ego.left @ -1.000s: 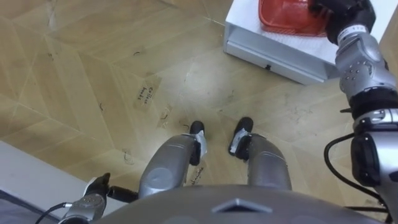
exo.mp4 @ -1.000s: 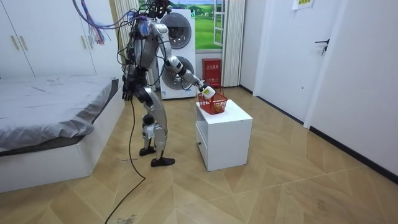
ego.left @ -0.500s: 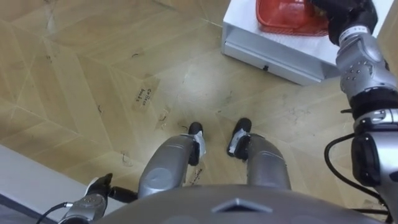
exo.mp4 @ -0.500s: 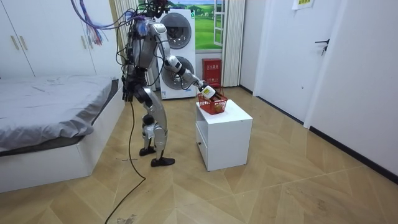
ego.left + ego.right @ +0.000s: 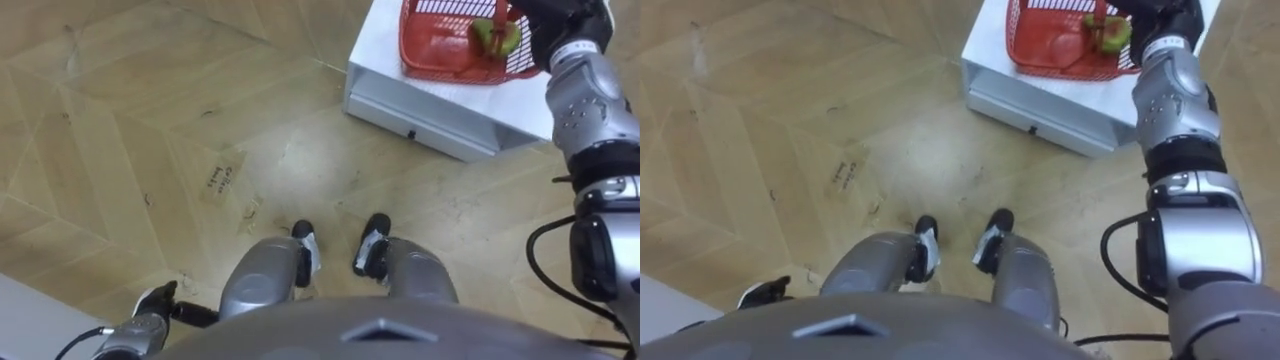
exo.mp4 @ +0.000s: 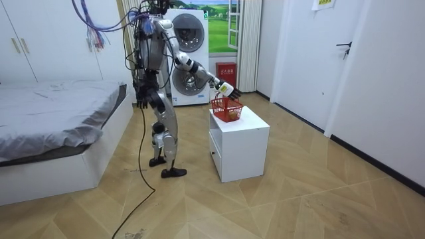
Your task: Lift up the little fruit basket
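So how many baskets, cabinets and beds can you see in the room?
fruit basket: 1
white cabinet: 1
bed: 1
Total: 3

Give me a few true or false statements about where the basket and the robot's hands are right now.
The basket is red. True.
The basket is empty. False: green fruit lies in it.
The right hand holds the basket's handle. False: the hand is open.
The basket is down on the floor. False: it is at the top of the white cabinet.
The left hand is at the basket. False: it hangs low at the robot's side.
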Robot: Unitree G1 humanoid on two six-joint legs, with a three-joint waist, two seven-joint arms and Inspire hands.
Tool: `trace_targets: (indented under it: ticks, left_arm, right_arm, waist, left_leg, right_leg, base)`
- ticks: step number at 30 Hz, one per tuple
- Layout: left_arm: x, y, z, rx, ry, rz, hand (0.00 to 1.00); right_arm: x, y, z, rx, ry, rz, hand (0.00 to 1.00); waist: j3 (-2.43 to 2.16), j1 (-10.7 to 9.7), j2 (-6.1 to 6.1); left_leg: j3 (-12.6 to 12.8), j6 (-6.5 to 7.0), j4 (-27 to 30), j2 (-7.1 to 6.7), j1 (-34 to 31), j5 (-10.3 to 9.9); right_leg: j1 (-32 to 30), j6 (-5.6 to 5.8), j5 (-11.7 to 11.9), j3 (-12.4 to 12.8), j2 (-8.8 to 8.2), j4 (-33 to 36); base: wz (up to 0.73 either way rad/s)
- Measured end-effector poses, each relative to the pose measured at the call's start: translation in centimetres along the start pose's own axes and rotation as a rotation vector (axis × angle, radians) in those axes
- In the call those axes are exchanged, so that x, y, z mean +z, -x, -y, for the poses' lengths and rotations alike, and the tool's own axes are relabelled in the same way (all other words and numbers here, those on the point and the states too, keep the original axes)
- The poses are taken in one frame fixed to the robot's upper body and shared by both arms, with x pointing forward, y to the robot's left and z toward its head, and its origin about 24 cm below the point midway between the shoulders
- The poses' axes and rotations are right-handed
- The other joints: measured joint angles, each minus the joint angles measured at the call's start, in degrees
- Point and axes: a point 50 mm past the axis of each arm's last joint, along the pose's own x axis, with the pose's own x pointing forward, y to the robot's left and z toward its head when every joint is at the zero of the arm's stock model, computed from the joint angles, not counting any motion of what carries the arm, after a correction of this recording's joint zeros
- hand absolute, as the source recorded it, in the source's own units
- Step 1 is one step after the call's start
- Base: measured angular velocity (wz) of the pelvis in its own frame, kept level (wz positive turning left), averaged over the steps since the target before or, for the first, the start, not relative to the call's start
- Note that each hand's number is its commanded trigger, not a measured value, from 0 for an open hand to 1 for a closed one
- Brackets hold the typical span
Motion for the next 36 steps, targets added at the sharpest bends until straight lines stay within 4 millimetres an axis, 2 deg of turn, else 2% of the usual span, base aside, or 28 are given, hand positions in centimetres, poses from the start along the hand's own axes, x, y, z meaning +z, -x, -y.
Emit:
trace_targets:
  ticks: [1, 3, 6, 8, 12, 16, 18, 21, 25, 28, 31, 34, 36]
  left_arm:
    - [0.0, 0.0, 0.0, 0.001, 0.000, -0.001, 0.00]
    - [-0.2, 0.1, -0.1, 0.005, 0.005, 0.001, 0.00]
    - [-0.1, 0.1, 0.0, 0.007, 0.011, 0.012, 0.00]
    - [-0.1, 0.1, -0.1, 0.023, 0.018, 0.011, 0.00]
    - [-0.1, 0.1, -0.5, 0.060, 0.038, 0.010, 0.00]
    - [-0.4, 0.2, -0.7, 0.073, 0.080, 0.015, 0.00]
    - [-0.9, 0.4, -1.1, 0.095, 0.111, 0.010, 0.00]
    - [-1.1, 0.4, -1.2, 0.103, 0.114, -0.005, 0.00]
    - [-0.3, 0.4, -1.3, 0.105, 0.122, 0.022, 0.00]
    - [0.3, 0.4, -1.4, 0.110, 0.137, 0.048, 0.00]
    - [0.8, 0.4, -1.3, 0.122, 0.142, 0.074, 0.00]
    - [1.7, 0.5, -1.2, 0.148, 0.151, 0.105, 0.00]
    - [2.4, 0.5, -0.9, 0.159, 0.157, 0.121, 0.00]
  right_arm:
    - [-0.2, 0.1, 0.2, -0.005, -0.003, -0.004, 0.00]
    - [-1.0, 0.4, 1.0, -0.023, -0.028, -0.028, 0.00]
    - [-1.8, 0.9, 1.9, -0.041, -0.019, -0.048, 0.00]
    - [-2.0, 1.2, 2.1, -0.034, -0.022, -0.046, 0.00]
    - [-2.2, 1.8, 2.3, -0.018, -0.032, -0.035, 0.00]
    - [-1.7, 2.4, 3.2, -0.021, -0.077, -0.003, 0.00]
    - [-1.3, 3.0, 3.8, -0.026, -0.100, 0.027, 0.00]
    - [-1.2, 3.7, 4.5, -0.034, -0.114, 0.044, 0.00]
    - [-2.0, 4.4, 5.4, -0.052, -0.089, 0.027, 0.00]
    - [-3.3, 5.2, 6.6, -0.088, -0.065, -0.013, 0.00]
    - [-5.7, 6.6, 8.6, -0.159, -0.042, -0.096, 0.00]
    - [-8.6, 8.0, 10.1, -0.226, -0.026, -0.200, 0.00]
    - [-12.3, 9.8, 11.4, -0.301, 0.022, -0.338, 0.00]
  waist:
    - [-0.06, -0.01, -0.05]
    - [-0.52, -0.31, -0.26]
    - [-0.72, -1.10, -0.47]
    - [-0.86, -1.04, -0.97]
    - [-0.82, -2.86, -2.20]
    - [-0.83, -4.30, -2.72]
    - [-1.01, -4.86, -3.08]
    - [-1.09, -5.60, -3.22]
    - [-1.11, -5.73, -3.28]
    - [-1.07, -5.71, -3.25]
    - [-1.01, -5.91, -3.22]
    - [-0.60, -6.14, -2.64]
    - [-0.55, -6.27, -2.42]
  left_leg:
    - [0.08, 0.00, -0.34, 0.05, 0.63, 0.00]
    - [0.24, 0.00, -1.50, 0.17, 2.72, 0.00]
    - [0.64, -0.01, -2.70, 0.25, 4.86, 0.00]
    - [1.84, -0.01, -3.58, 0.39, 5.93, 0.01]
    - [2.79, -0.02, -3.97, 0.66, 7.52, 0.00]
    - [2.87, -0.14, -5.31, 1.00, 9.97, -0.08]
    - [3.00, -0.14, -6.60, 1.15, 11.53, -0.08]
    - [3.16, -0.23, -7.64, 1.43, 13.15, -0.12]
    - [3.66, -0.48, -8.11, 1.66, 14.30, -0.28]
    - [3.62, -0.48, -8.37, 1.68, 15.56, -0.28]
    - [3.97, -0.54, -8.53, 1.68, 16.81, -0.33]
    - [4.06, -0.73, -9.19, 1.82, 17.52, -0.65]
    - [4.08, -0.77, -9.63, 1.89, 18.24, -0.86]
  right_leg:
    - [0.59, 0.01, 0.09, 0.06, 0.15, -0.35]
    - [2.44, 0.13, 0.09, 0.06, 0.45, -1.23]
    - [4.07, 0.30, 0.01, 0.41, 0.68, -1.90]
    - [4.20, 0.35, -0.03, 1.82, 1.04, -1.94]
    - [5.57, 0.38, 0.07, 3.03, 1.67, -2.71]
    - [8.11, 0.52, 0.44, 3.04, 2.28, -4.59]
    - [9.50, 0.58, 0.57, 2.93, 2.58, -5.80]
    - [11.23, 0.63, 0.89, 3.01, 3.13, -7.01]
    - [11.98, 0.63, 0.87, 3.59, 3.49, -7.21]
    - [12.81, 0.68, 0.81, 4.35, 3.69, -7.31]
    - [14.31, 0.85, 0.69, 4.41, 3.74, -8.00]
    - [14.75, 0.84, 0.65, 4.62, 4.06, -8.08]
    - [15.63, 0.88, 0.60, 4.78, 4.44, -8.45]
  base:
    - [-0.06]
    - [-0.04]
    - [-0.07]
    - [-0.31]
    - [-0.15]
    - [-0.03]
    - [-0.04]
    - [-0.02]
    - [-0.10]
    - [-0.12]
    - [-0.01]
    - [0.00]
    - [0.00]
